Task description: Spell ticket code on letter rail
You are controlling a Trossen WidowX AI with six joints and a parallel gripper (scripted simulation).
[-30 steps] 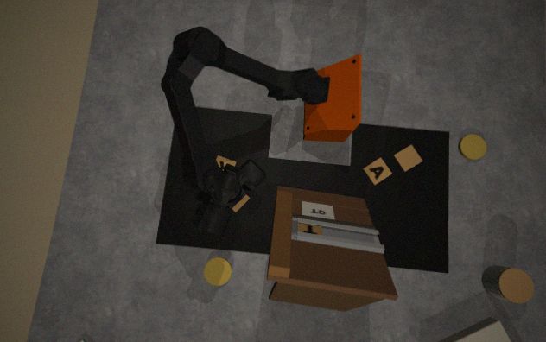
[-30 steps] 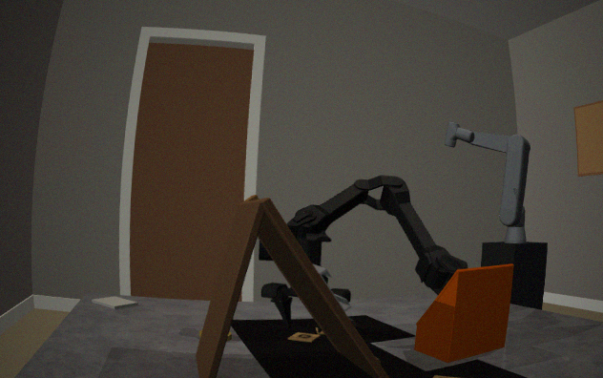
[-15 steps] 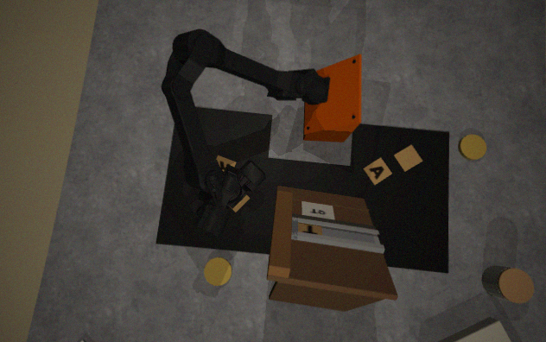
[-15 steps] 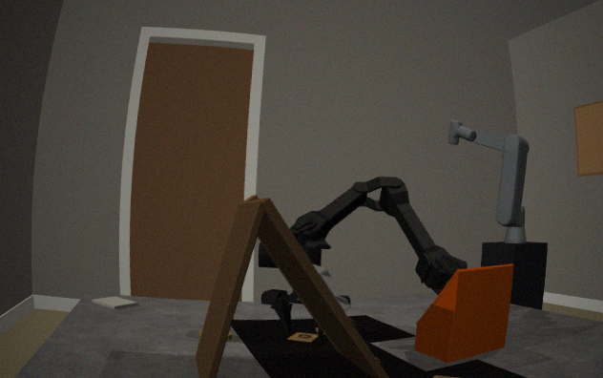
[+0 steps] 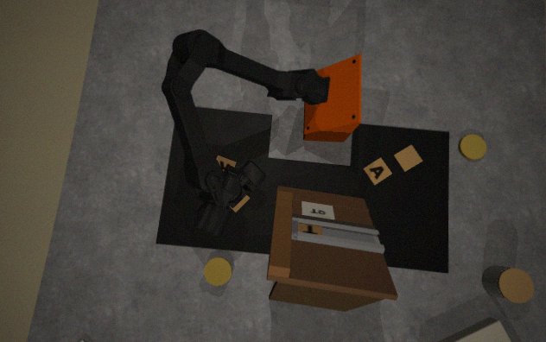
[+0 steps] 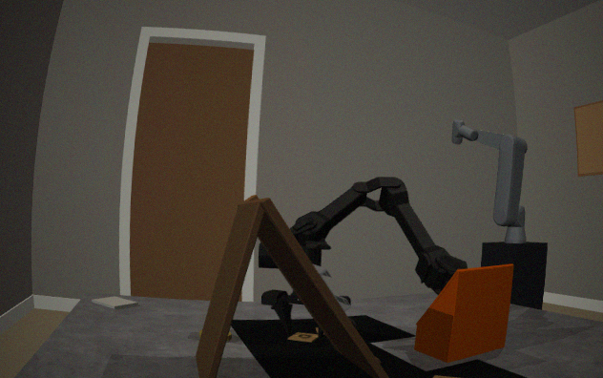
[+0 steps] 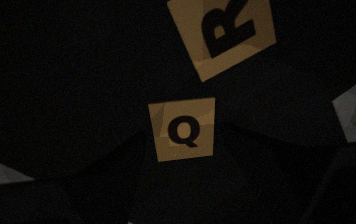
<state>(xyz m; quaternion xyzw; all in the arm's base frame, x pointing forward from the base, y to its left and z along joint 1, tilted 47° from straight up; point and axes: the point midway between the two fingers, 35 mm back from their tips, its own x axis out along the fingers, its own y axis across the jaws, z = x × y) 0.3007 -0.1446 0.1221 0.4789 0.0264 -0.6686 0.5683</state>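
My gripper [image 5: 233, 195] [image 6: 304, 332] [image 7: 183, 130] is open, pointing down low over the dark mat, its fingertips on either side of the Q tile [image 5: 240, 204] [image 6: 302, 338] [image 7: 184, 131], with nothing held. The arm partly hides this tile in the top view. The R tile [image 5: 225, 162] [image 7: 225, 37] lies close by. An A tile [image 5: 377, 171] and a blank-looking tile [image 5: 408, 158] lie at the mat's right. The ticket [image 5: 307, 207] on the brown board [image 5: 333, 268] reads QT, upside down in the top view. One tile [image 5: 310, 229], apparently T, sits at the left end of the rail [image 5: 337, 243].
The dark mat [image 5: 415, 233] lies under the tiles. An orange wedge-shaped block [image 5: 339, 95] [image 6: 482, 310] stands by the arm's base. Yellow discs [image 5: 218, 271] [image 5: 472, 147] lie beside the mat. A tan-topped cylinder [image 5: 516, 285] stands at the right. The board leans as an A-frame.
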